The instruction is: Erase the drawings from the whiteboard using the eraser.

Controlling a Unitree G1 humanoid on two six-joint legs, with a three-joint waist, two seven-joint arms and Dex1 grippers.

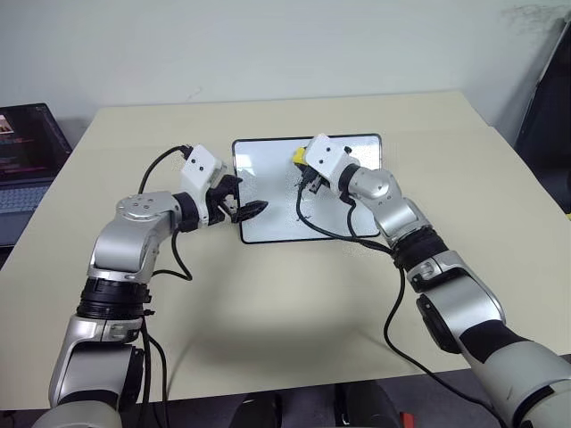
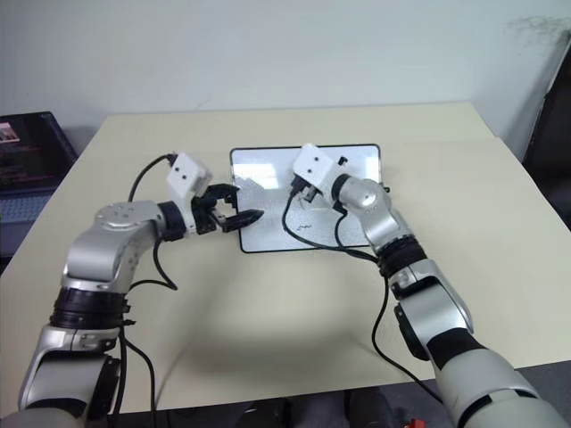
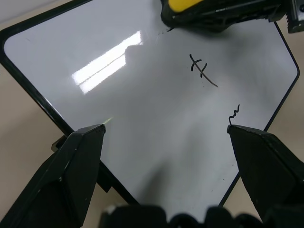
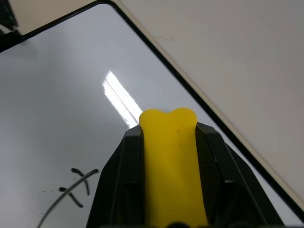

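The whiteboard (image 1: 268, 227) lies flat on the table ahead of me, with a thin black frame. A black cross (image 3: 202, 71) and a small squiggle (image 3: 233, 114) are drawn on it; the cross (image 4: 76, 187) also shows in the right wrist view. My right gripper (image 1: 303, 163) is shut on the yellow eraser (image 1: 298, 155), holding it low over the far middle of the board, just beyond the cross. Whether the eraser (image 4: 171, 161) touches the surface I cannot tell. My left gripper (image 1: 244, 198) stands open at the board's left edge, with its fingers (image 3: 71, 166) spread over the middle of that edge.
The beige table (image 1: 294, 303) has free room on every side of the board. A laptop (image 1: 22, 152) sits off the table's left side. A dark object (image 1: 549, 116) stands past the right edge. Black cables (image 1: 330, 234) hang from both wrists, one lying across the board.
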